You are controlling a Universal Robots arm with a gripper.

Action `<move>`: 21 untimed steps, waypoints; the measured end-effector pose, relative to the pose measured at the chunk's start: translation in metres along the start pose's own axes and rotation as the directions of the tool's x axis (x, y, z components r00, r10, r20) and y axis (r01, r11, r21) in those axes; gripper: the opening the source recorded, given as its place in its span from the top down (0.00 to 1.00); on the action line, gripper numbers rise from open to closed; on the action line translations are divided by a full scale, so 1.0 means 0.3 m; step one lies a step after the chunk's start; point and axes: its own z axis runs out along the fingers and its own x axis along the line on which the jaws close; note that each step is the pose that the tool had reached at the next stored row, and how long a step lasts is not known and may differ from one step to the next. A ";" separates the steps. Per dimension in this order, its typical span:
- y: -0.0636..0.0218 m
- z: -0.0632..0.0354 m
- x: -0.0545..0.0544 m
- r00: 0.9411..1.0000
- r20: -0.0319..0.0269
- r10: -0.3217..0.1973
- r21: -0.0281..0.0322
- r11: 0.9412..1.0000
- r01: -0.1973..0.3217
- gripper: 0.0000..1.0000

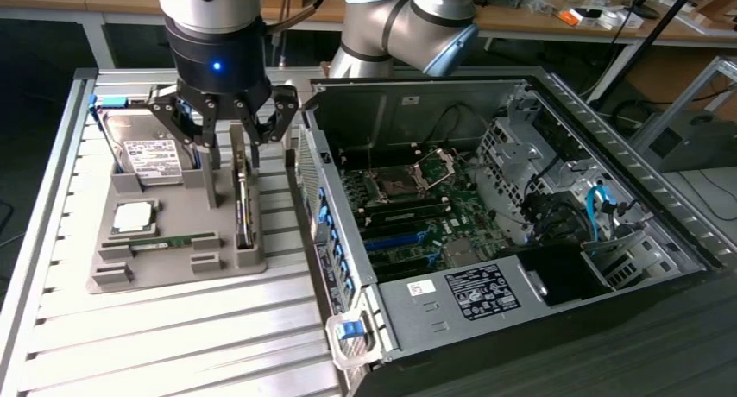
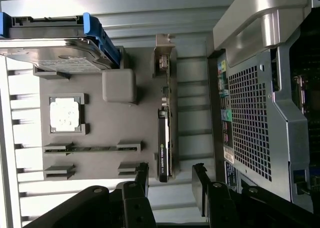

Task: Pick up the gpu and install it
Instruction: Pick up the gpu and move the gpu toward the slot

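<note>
Currently listed from the exterior view's left: hard drive (image 1: 155,155), propped at the grey tray's (image 1: 173,272) far corner; CPU (image 1: 133,216) and RAM stick (image 1: 173,240), laid flat toward its near edge; gpu (image 1: 243,203), stood on edge along the tray's case-side edge; gripper (image 1: 230,138), spread over the gpu, nothing pinched; open computer case (image 1: 461,298), set beside the tray.

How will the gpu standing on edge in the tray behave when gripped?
Probably stiff: the gpu is a thin flat card. Standing on edge in the gray tray, it could tip if nudged sideways. Its metal bracket end likely weighs more.
</note>
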 end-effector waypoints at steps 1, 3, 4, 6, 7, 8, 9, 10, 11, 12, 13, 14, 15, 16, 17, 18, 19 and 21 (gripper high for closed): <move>0.001 0.001 0.000 1.000 0.000 0.000 0.000 1.000 0.000 0.52; 0.003 0.004 0.000 1.000 0.000 0.000 0.000 1.000 0.000 0.52; 0.003 0.005 0.000 1.000 0.000 0.000 0.000 1.000 0.000 0.52; 0.005 0.007 0.001 1.000 0.000 0.000 0.000 1.000 0.000 0.52; 0.006 0.008 0.001 1.000 0.000 0.000 0.000 1.000 0.000 0.52; 0.007 0.009 0.001 1.000 0.000 0.000 0.000 1.000 0.000 0.52; 0.008 0.010 0.001 1.000 0.000 0.000 0.000 1.000 0.000 0.52; 0.009 0.011 0.001 1.000 0.000 0.000 0.000 1.000 0.000 0.52; 0.009 0.012 0.001 1.000 0.000 0.000 0.000 1.000 0.000 0.52; 0.010 0.013 0.001 1.000 0.000 0.000 0.000 1.000 0.000 0.52; 0.011 0.015 0.001 1.000 0.000 0.000 0.000 1.000 0.000 0.52; 0.012 0.016 0.001 1.000 0.000 0.000 0.000 1.000 0.000 0.52; 0.013 0.017 0.001 1.000 0.000 0.000 0.000 1.000 0.000 0.52; 0.013 0.018 0.002 1.000 0.000 0.000 0.000 1.000 0.000 0.52; 0.014 0.019 0.002 1.000 0.000 0.000 0.000 1.000 0.000 0.52; 0.015 0.020 0.002 1.000 0.000 0.000 0.000 1.000 0.000 0.52; 0.016 0.021 0.002 1.000 0.000 0.000 0.000 1.000 0.000 0.52; 0.017 0.024 0.002 1.000 0.000 0.000 0.000 1.000 0.000 0.52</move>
